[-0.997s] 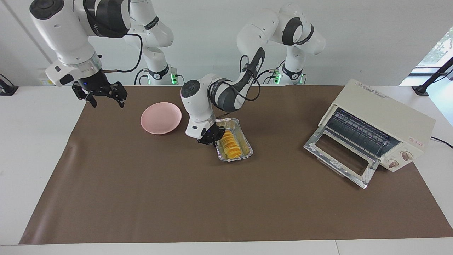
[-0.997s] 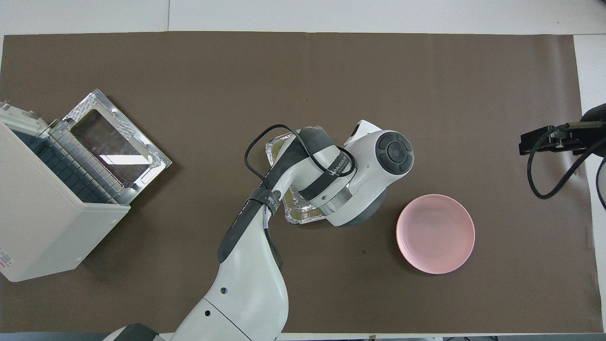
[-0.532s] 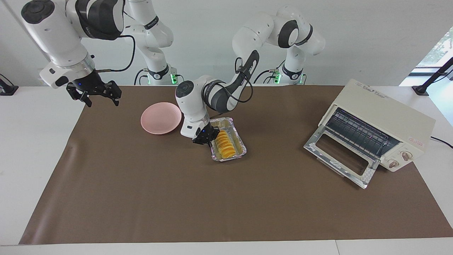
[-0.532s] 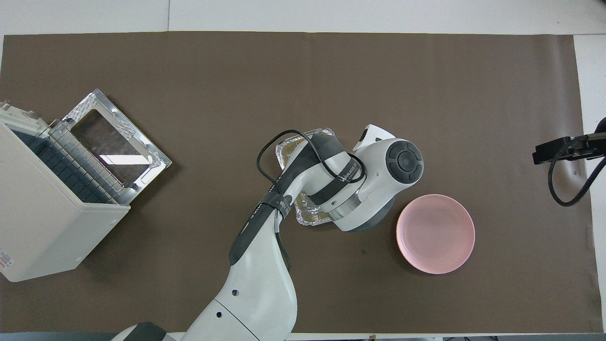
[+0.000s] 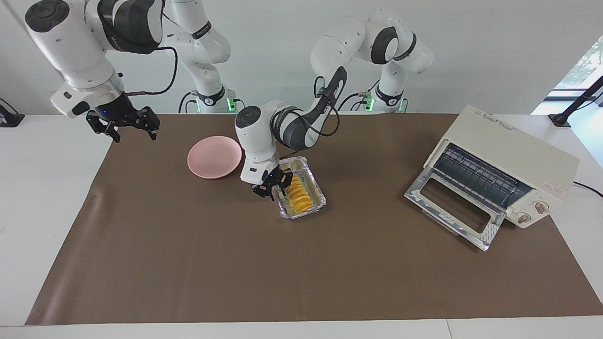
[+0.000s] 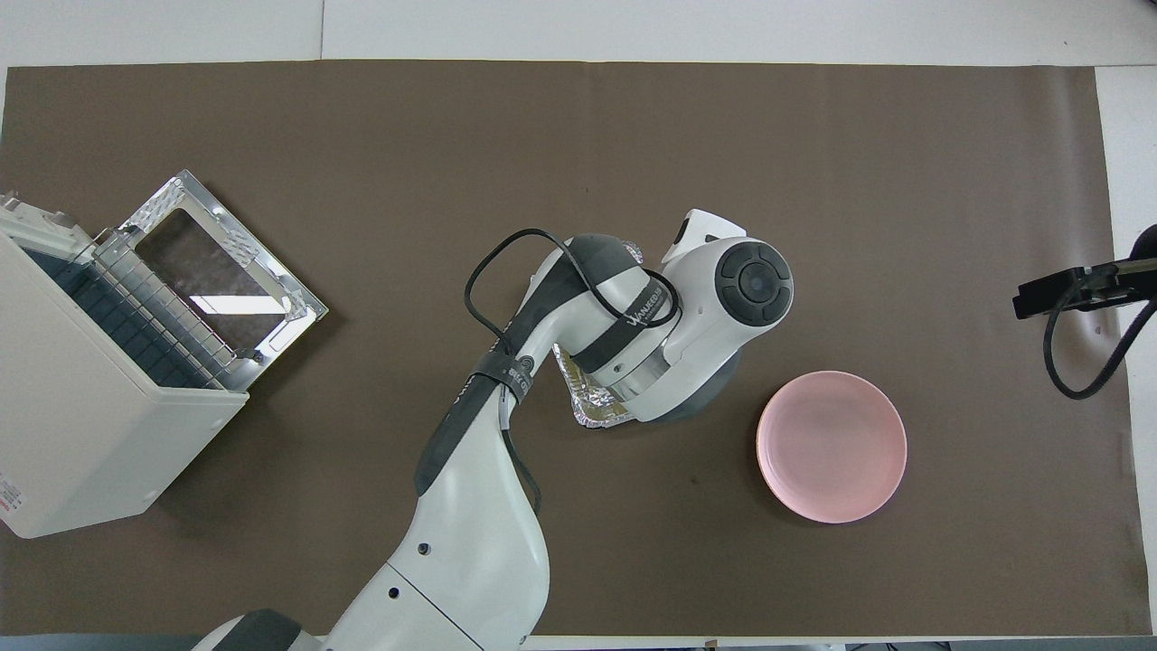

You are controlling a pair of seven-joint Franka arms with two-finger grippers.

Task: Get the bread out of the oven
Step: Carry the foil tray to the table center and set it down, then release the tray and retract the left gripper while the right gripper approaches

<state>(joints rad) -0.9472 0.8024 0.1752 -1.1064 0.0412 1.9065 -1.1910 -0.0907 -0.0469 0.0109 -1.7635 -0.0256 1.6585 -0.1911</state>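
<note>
Bread [image 5: 297, 193] sits in foil tray [image 5: 314, 196] by plate [image 5: 214, 157], clear of oven [image 5: 504, 169]. L gripper [image 5: 272, 188] just beside tray, jaws apart, empty; R gripper [image 5: 123, 122] waits, open.

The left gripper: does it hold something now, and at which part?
Nothing is held. The left gripper stands open at the rim of the foil tray; the bread lies in the tray. The right gripper waits open and empty.

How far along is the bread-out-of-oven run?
Done: the oven stands with its door down and rack bare; the bread lies in the foil tray mid-table beside the pink plate. In hand: nothing; the left gripper sits open at the tray's rim. Right gripper waits, open. Left: possibly moving the bread onto the plate.
</note>
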